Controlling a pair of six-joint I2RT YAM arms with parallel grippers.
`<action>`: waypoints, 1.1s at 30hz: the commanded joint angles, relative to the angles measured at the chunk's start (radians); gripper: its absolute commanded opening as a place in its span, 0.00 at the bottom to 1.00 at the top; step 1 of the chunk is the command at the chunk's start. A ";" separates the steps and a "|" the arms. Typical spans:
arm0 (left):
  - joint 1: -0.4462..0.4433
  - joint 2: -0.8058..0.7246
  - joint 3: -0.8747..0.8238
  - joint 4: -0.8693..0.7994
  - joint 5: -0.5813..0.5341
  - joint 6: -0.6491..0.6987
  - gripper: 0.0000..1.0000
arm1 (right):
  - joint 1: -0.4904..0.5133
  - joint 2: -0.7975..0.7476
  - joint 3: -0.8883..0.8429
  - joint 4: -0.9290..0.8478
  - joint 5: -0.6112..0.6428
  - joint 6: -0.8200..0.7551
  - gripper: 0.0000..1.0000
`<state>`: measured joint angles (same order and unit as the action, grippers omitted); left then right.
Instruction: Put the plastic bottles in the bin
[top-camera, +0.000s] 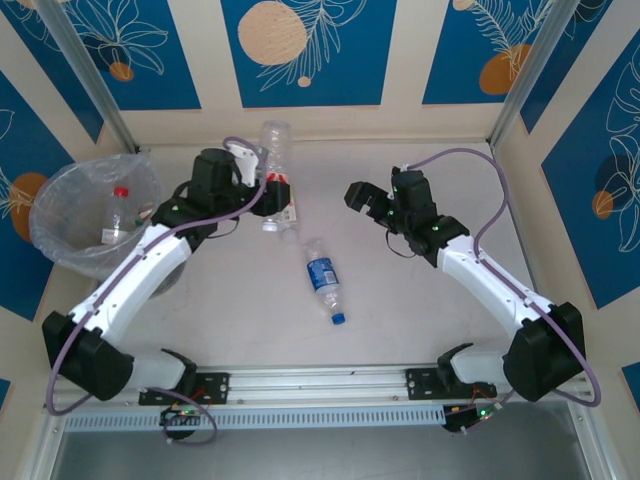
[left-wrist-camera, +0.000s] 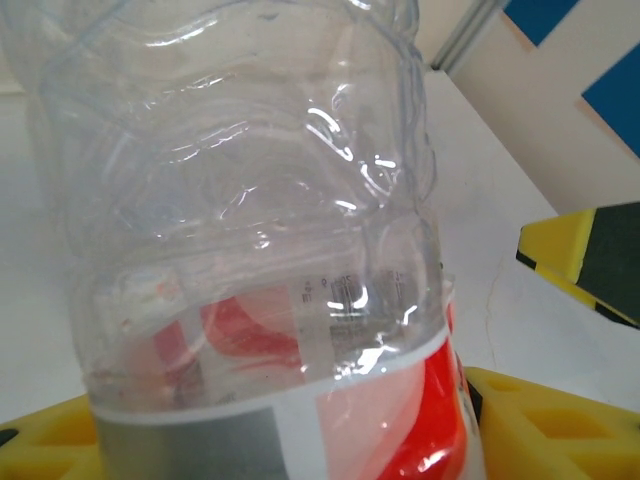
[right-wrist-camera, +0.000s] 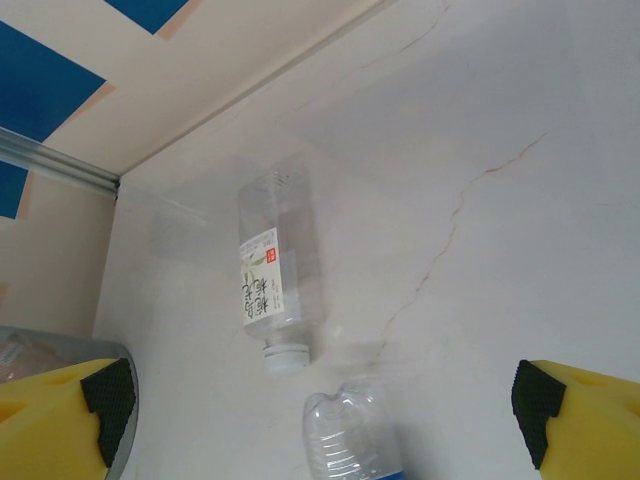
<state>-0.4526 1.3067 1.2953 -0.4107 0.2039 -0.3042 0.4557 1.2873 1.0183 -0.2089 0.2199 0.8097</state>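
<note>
Clear crinkled bottle, red label, clamped in left gripper, back of table, right of bin; seemingly lifted, hard to tell. Blue-label bottle lying mid-table. Right gripper spread wide, holding nothing.

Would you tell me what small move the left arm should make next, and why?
Probably swing left toward the bin: the left gripper is clamped on the red-labelled bottle, which is held well to the right of the bin, not over it.
</note>
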 joint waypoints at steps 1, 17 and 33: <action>0.058 -0.057 0.040 -0.087 -0.026 0.025 0.63 | -0.005 0.028 0.031 0.032 -0.038 -0.020 1.00; 0.329 -0.286 0.107 -0.185 -0.262 0.097 0.65 | -0.005 0.055 0.046 0.024 -0.062 -0.016 0.99; 0.586 -0.249 0.081 -0.170 -0.372 -0.037 0.66 | -0.008 0.046 0.042 -0.004 -0.047 -0.020 1.00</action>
<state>0.0917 1.0561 1.3933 -0.6155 -0.1516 -0.2993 0.4534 1.3453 1.0435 -0.1967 0.1787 0.8021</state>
